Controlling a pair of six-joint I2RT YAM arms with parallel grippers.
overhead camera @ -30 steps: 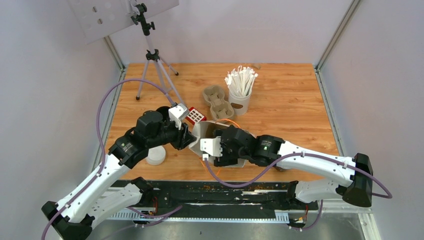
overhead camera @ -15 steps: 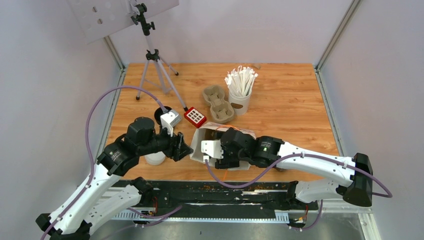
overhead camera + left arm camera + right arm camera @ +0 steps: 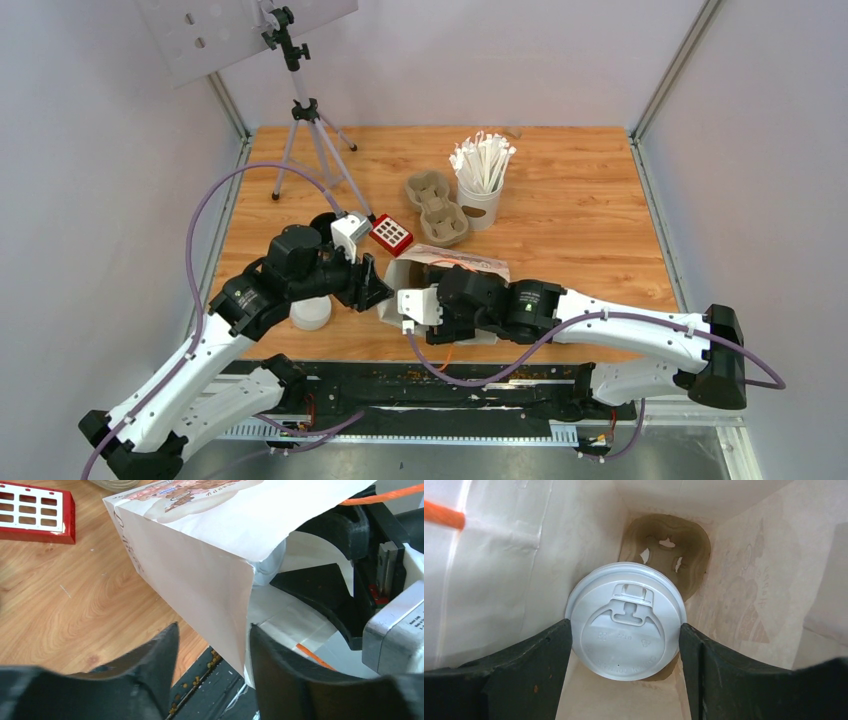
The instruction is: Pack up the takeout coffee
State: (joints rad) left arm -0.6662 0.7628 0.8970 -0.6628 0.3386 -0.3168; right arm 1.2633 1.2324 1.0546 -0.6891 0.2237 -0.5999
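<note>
A white paper bag [image 3: 455, 268] lies open near the table's front edge. In the right wrist view a takeout coffee [image 3: 625, 627], seen by its white lid, rests on a pulp tray [image 3: 689, 545] at the bag's bottom. My right gripper [image 3: 625, 625] reaches into the bag, with both fingers against the cup's sides. My left gripper [image 3: 212, 627] is open and straddles the bag's [image 3: 200, 575] left wall edge, one finger outside and one inside. A second white-lidded takeout coffee [image 3: 311, 312] stands on the table under my left arm.
A beige pulp tray [image 3: 436, 207] and a white cup of wrapped sticks [image 3: 482, 190] stand behind the bag. A red grid block [image 3: 391, 234] lies next to them. A tripod [image 3: 300, 110] stands at the back left. The table's black front rail [image 3: 450, 385] runs just below the bag.
My left gripper's jaws have opened. It drew back from the bag's edge, then returned to straddle it. The bag's mouth shifted slightly left and toward the front. The right gripper kept its hold.
</note>
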